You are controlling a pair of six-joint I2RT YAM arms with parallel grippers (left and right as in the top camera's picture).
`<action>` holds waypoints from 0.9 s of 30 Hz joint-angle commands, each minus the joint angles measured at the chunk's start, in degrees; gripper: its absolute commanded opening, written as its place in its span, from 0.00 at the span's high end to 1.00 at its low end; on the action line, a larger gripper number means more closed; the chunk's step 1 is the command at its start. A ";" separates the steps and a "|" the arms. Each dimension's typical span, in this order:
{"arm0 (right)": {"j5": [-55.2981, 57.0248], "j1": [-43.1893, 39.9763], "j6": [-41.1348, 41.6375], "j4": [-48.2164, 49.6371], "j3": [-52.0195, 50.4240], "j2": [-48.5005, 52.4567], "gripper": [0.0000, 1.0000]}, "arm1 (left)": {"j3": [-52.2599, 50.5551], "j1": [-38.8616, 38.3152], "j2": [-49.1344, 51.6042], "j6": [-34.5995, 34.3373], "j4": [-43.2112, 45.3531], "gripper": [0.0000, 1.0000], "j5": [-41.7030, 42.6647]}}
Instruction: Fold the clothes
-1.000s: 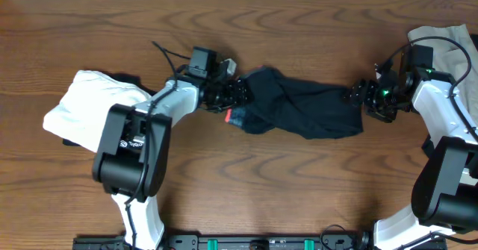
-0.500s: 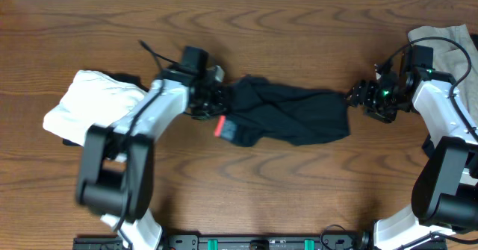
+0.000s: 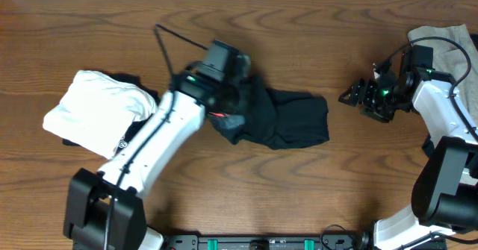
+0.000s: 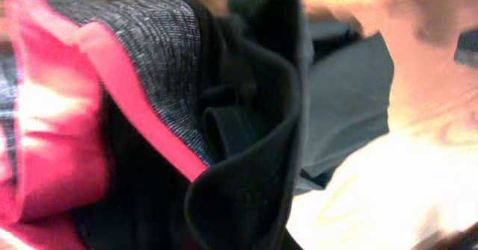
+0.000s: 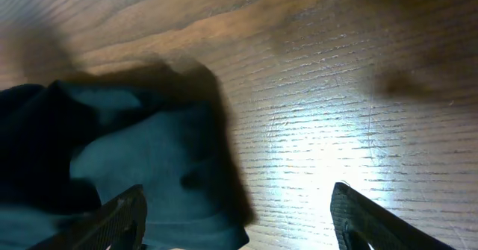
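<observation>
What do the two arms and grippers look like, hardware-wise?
Both arms have glossy white link shells with black joint housings. The left arm trails a thin black cable. The right arm shows a green LED. The right gripper has dark fingers.

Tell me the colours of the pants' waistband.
Coral-red edging on heathered grey waistband, on black pants; clearest in the left wrist view.

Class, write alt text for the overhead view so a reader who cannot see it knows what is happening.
The left end effector grips and lifts the bunched waistband end of the black pants at the middle of a wooden table, while the right end effector sits open, apart from the pants. A white garment lies at the left, a beige garment at the far right.
</observation>
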 commanded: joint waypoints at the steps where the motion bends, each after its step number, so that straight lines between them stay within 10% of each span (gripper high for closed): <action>1: -2.64 1.11 -0.48 -0.68 -0.04 -0.24 0.27 | 1.14 -3.21 -0.11 -3.02 -0.76 0.94 -10.38; 4: -9.75 3.08 -5.14 -0.48 -0.04 -0.24 0.42 | 1.11 -2.36 -0.11 -3.19 -3.43 0.94 -13.49; 8: -7.63 6.14 -5.55 -0.02 -0.04 -0.24 0.34 | 1.11 2.36 -0.11 -4.02 -7.91 0.91 -16.81; 12: -6.14 7.80 -5.31 0.15 -0.02 -0.26 0.26 | 1.11 9.03 -0.09 -4.00 -11.50 0.50 -16.81; 16: -7.76 8.15 -5.40 1.01 -0.02 -0.26 0.22 | -0.39 14.25 -0.09 -4.02 -13.11 0.32 -15.85; 27: -13.42 15.17 -7.98 4.57 -0.02 -0.24 0.21 | -12.76 23.82 5.70 -3.98 2.23 0.21 8.98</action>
